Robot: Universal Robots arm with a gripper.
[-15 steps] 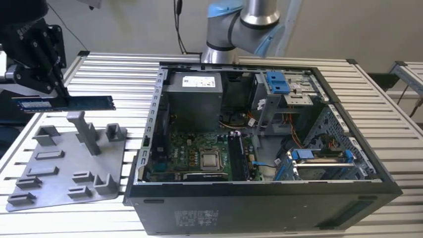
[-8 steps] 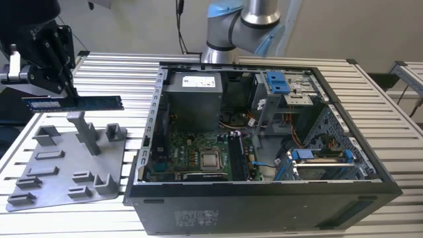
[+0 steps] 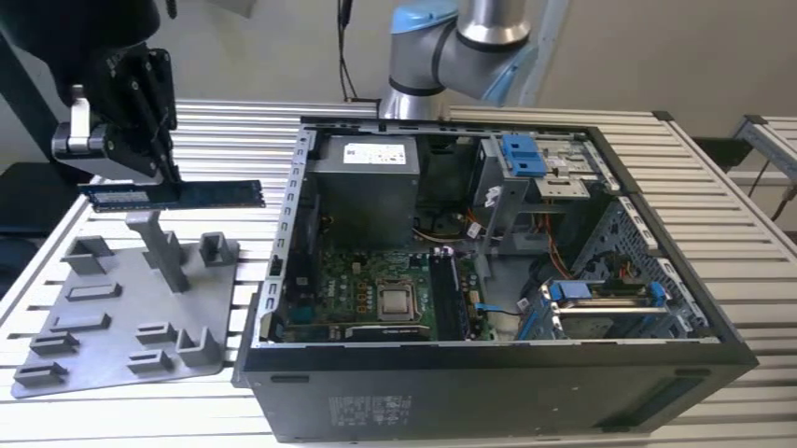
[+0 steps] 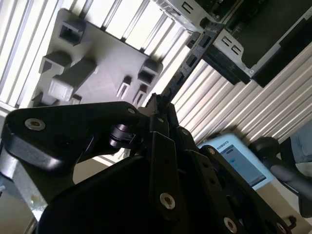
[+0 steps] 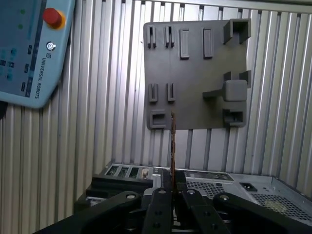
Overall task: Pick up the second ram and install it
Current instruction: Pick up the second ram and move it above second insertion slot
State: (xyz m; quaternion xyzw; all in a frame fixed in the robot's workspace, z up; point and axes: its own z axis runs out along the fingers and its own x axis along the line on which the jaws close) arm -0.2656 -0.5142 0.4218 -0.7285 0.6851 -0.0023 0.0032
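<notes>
One ram (image 3: 189,194) hangs level above the tray (image 3: 118,322), long axis horizontal, one end pointing at the case (image 3: 498,392). It shows edge-on in the first wrist view (image 5: 172,141). Gripper (image 3: 134,183) clamps it near the middle. One tray, one case. The arm (image 3: 442,47) rises behind the case; the wrist points down over the tray.

The slatted metal surface (image 3: 737,215) I work over carries a flat grey pegged tray (image 3: 106,327) on the exterior view's left, an open computer case (image 3: 498,392) just beside it, and a pale-blue pendant (image 5: 29,53) in the first wrist view.
</notes>
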